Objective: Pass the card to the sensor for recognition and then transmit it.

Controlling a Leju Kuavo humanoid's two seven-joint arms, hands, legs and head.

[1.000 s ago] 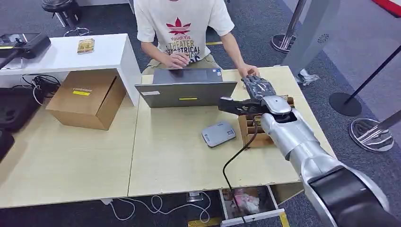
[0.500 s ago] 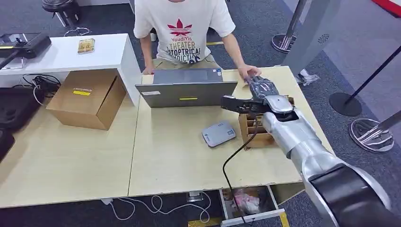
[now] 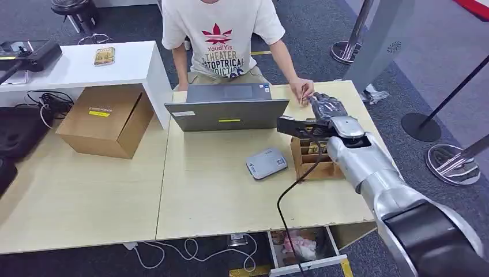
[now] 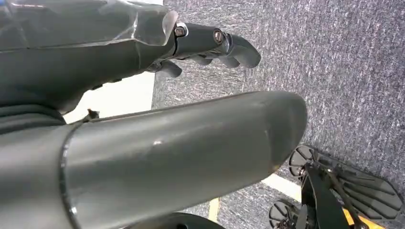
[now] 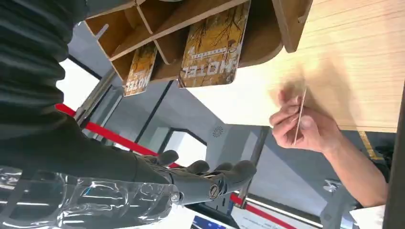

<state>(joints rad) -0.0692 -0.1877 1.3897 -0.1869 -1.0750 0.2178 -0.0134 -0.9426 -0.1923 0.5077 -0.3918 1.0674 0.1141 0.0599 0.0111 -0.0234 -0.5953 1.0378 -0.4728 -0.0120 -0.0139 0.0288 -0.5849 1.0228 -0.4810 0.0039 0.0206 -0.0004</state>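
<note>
On the pale wooden surface (image 3: pixel 219 190) a brown cardboard box (image 3: pixel 105 120) sat far to my left, then a grey laptop (image 3: pixel 228 108), then the flat grey card sensor (image 3: pixel 266 163) in front of it. Just right of the sensor stood a slotted wooden card holder (image 3: pixel 311 158) with printed yellow cards (image 5: pixel 212 45) in its slots. My right hand (image 3: pixel 327 109) hung above that holder, fingers (image 5: pixel 224 174) loosely extended and grasping nothing. The thin card (image 5: pixel 300 114) was pinched in the person's hand (image 5: pixel 298 126) just beyond my fingertips. My left hand (image 4: pixel 210 45) hung over grey carpet, fingers loosely curled and empty.
</note>
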